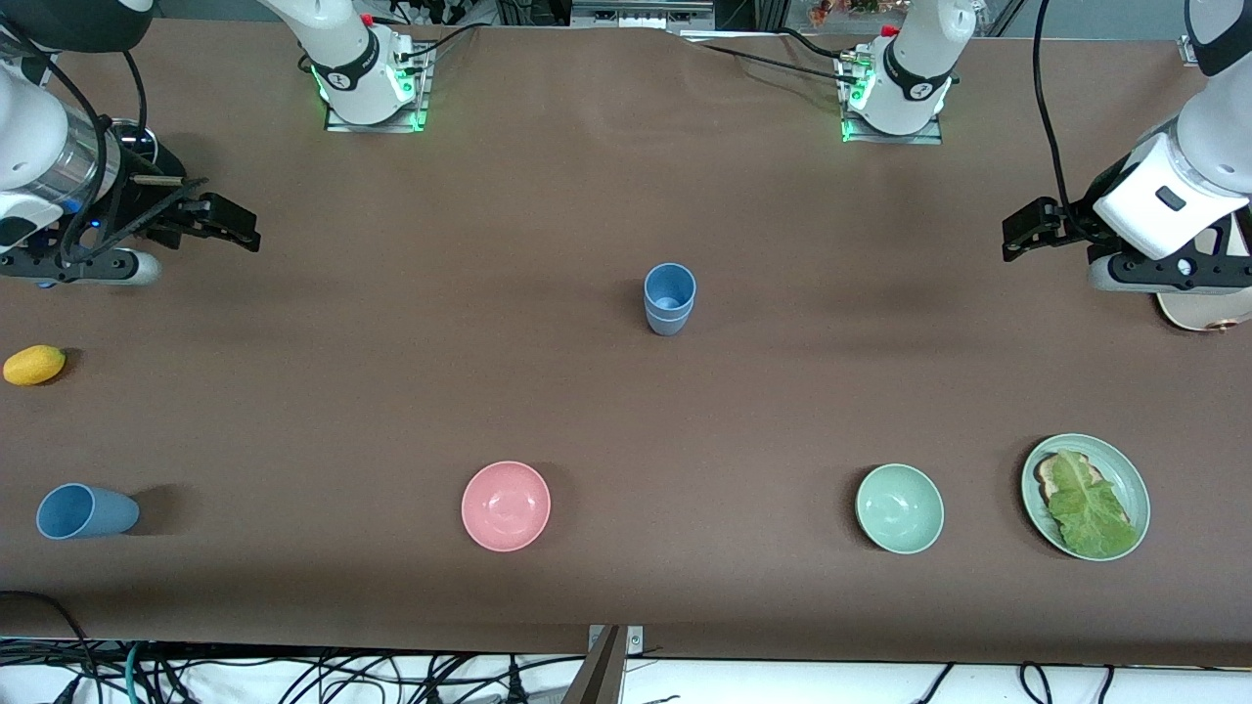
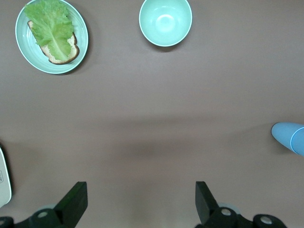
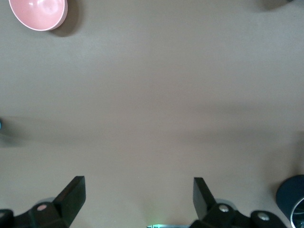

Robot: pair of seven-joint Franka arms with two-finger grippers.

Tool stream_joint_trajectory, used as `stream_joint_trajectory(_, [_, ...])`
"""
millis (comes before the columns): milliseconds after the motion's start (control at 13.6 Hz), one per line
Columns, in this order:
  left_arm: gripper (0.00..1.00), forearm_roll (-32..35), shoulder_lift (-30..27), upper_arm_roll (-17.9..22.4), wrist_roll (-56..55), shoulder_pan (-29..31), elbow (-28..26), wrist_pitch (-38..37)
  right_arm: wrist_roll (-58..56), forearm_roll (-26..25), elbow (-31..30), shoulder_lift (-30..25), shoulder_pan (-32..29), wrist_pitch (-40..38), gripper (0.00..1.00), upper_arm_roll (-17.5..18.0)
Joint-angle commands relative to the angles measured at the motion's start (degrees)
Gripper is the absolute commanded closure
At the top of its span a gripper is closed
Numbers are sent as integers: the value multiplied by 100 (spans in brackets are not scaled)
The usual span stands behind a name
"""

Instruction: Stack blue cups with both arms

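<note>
We see the stacked blue cups (image 1: 670, 298) upright mid-table, farther from the camera than the pink bowl (image 1: 506, 506). A third blue cup (image 1: 86, 511) lies sideways toward the right arm's end, nearer the right gripper (image 1: 230, 227); the left gripper (image 1: 1022, 235) waits. Both are released.

Matt surfaces, glossy bowls

A matt brown cloth table cover (image 1: 391, 391) is seen; the round pink glazed bowl (image 1: 506, 506) and pale green bowl (image 1: 899, 507) are glossy.
</note>
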Motion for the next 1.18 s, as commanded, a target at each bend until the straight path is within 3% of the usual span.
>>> stream_joint_trajectory(0, [0, -118, -81, 6, -7, 18, -25, -49, -73, -91, 72, -35, 8, -101, 0, 7])
stream_joint_trajectory(1107, [0, -110, -81, 6, -7, 18, -17, -40, -231, -100, 266, 17, -45, -295, 0, -10])
